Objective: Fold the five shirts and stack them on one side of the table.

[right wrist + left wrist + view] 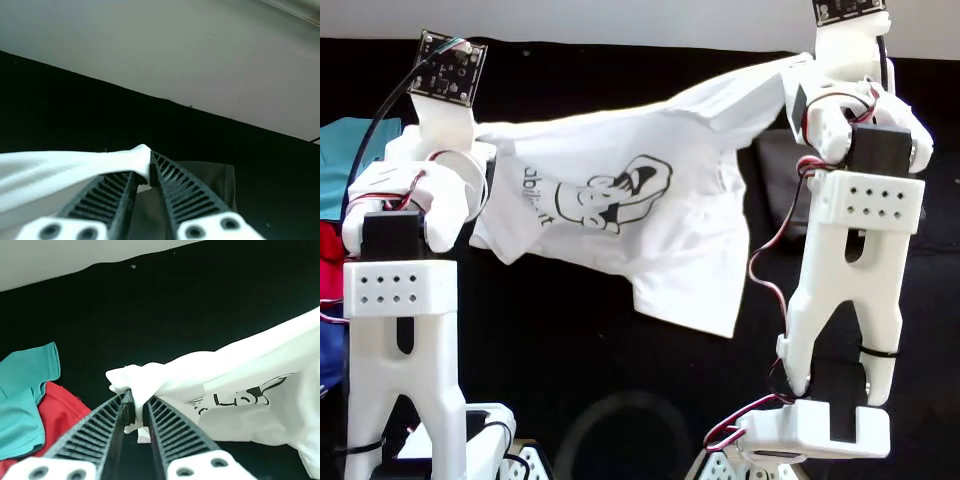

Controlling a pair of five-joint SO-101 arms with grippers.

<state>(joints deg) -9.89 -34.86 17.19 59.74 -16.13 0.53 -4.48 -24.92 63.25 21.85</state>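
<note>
Your left gripper (138, 401) is clamped on a bunched corner of the white shirt (660, 250), its jaws pressed together on the cloth. Your right gripper (146, 169) pinches another edge of the same shirt and is likewise closed on the fabric. Between the two grippers the shirt hangs stretched in the air above the black table cover (570, 360), with its printed drawing facing the high camera and its loose hem sagging lowest nearer the right gripper. Beyond the left gripper, a teal shirt (25, 390) lies overlapping a red shirt (57, 415). Just past the right gripper, a dark grey shirt (200, 182) lies flat. Farthest off, the cover meets a pale wall (150, 50).
</note>
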